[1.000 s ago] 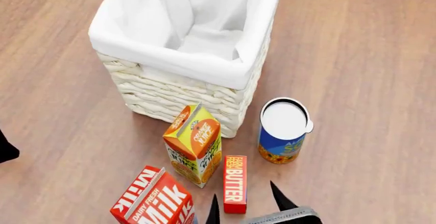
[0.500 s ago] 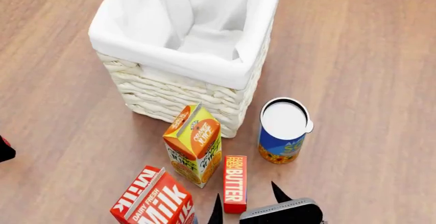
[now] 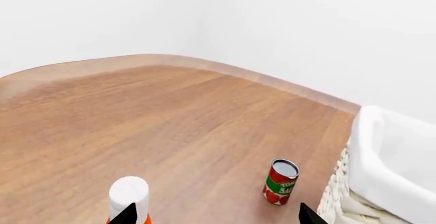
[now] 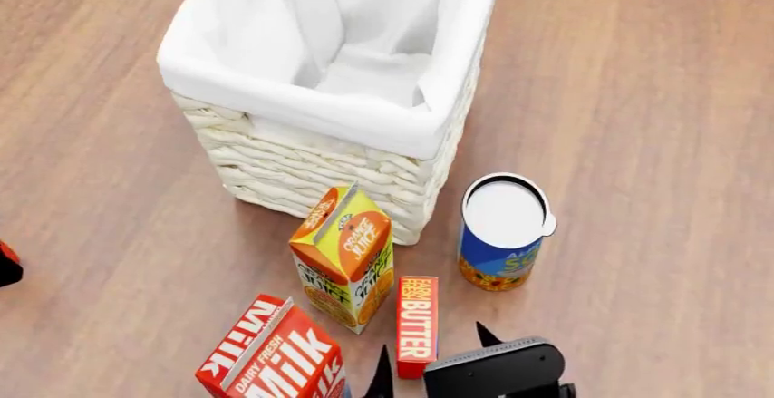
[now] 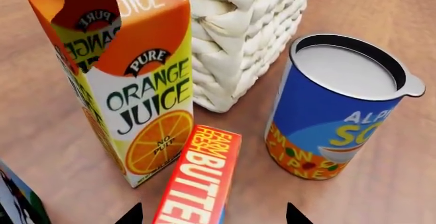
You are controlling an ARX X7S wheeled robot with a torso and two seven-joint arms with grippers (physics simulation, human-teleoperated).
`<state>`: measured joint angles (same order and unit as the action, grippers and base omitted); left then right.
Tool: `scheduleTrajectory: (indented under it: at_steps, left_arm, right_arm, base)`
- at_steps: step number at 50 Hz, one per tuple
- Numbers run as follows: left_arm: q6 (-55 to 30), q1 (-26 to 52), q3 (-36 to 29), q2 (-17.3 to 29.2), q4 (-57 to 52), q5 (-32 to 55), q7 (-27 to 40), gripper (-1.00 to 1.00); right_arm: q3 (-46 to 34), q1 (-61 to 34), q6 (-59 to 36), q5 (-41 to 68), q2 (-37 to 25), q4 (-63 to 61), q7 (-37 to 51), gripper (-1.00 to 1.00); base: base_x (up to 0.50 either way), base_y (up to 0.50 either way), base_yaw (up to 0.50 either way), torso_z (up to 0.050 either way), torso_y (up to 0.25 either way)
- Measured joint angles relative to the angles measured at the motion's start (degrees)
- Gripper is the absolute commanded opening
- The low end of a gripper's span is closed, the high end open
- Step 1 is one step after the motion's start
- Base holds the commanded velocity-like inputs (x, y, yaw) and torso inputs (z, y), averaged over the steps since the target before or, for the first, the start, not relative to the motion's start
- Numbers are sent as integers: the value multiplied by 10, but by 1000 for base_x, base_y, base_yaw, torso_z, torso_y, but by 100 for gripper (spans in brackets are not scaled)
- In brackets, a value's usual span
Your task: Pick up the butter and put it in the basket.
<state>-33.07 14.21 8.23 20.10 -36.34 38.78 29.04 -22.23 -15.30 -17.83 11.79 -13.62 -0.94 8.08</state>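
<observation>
The butter (image 4: 418, 325) is a slim red box lying flat on the wooden floor between the orange juice carton and a blue can. In the right wrist view the butter (image 5: 201, 178) runs lengthwise between the jaws. My right gripper (image 4: 433, 345) is open, with one fingertip on each side of the box's near end, apart from it; the right gripper (image 5: 212, 211) holds nothing. The basket (image 4: 314, 171), cream wicker with a white liner, stands beyond the cartons. My left gripper (image 3: 216, 214) is open and empty off to the left, with the basket (image 3: 388, 157) at its side.
An orange juice carton (image 4: 344, 253) stands close beside the butter. A red milk carton (image 4: 272, 353) is near the front left. A blue can (image 4: 502, 235) with a white lid stands on the butter's right. A tomato can (image 3: 281, 181) and a white-capped bottle (image 3: 129, 193) stand near the left gripper.
My right gripper has moved forward along the butter toward the basket, so more of its body shows. The left arm has slipped slightly further out at the left edge.
</observation>
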Motion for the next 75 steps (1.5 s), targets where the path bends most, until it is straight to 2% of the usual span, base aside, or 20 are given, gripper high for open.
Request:
scheduleTrajectory:
  at_steps: [35, 36, 54, 75]
  left_arm:
    - [-7, -5, 8, 7, -21, 25, 14, 100]
    - [-7, -5, 8, 7, -21, 25, 14, 100]
    - [-5, -6, 6, 10, -20, 27, 16, 100]
    - [-2, -4, -3, 10, -15, 23, 19, 100]
  right_arm:
    - [-7, -38, -33, 24, 5, 42, -14, 100]
    - [-7, -38, -33, 24, 5, 43, -14, -100]
    - [-11, -23, -33, 36, -1, 23, 2, -100]
    - [4, 64, -170, 38, -66, -257, 90, -100]
  base:
    - [0, 0, 0, 0, 0]
    - [0, 0, 0, 0, 0]
    - [0, 0, 0, 0, 0]
    - [0, 0, 0, 0, 0]
